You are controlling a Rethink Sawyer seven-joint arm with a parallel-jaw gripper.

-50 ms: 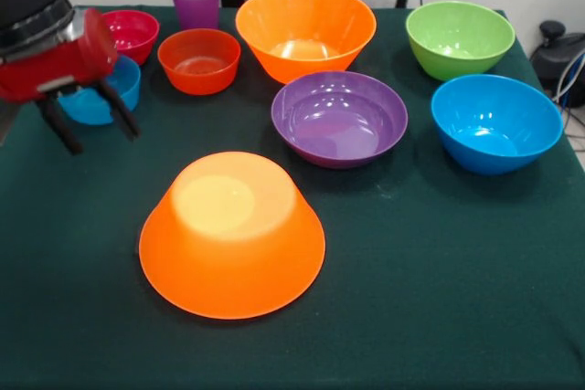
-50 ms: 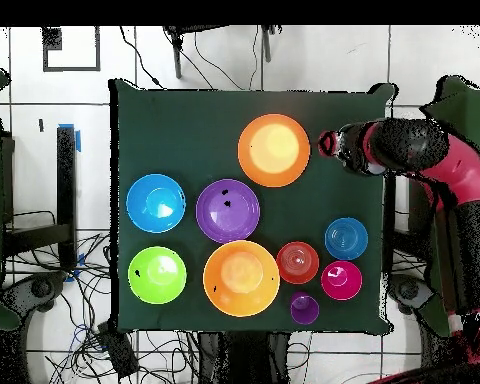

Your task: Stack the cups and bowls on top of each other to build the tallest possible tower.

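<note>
Tool (image 1: 88, 123) open, empty; inverted glossy orange plastic bowl (image 1: 231, 235) just beside it: smooth sloped wall could slip from the grip.

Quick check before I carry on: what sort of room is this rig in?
Probably a robotics lab: a table under dark green cloth, loose cables across a tiled floor, and coloured plastic bowls set out for the arm.
</note>
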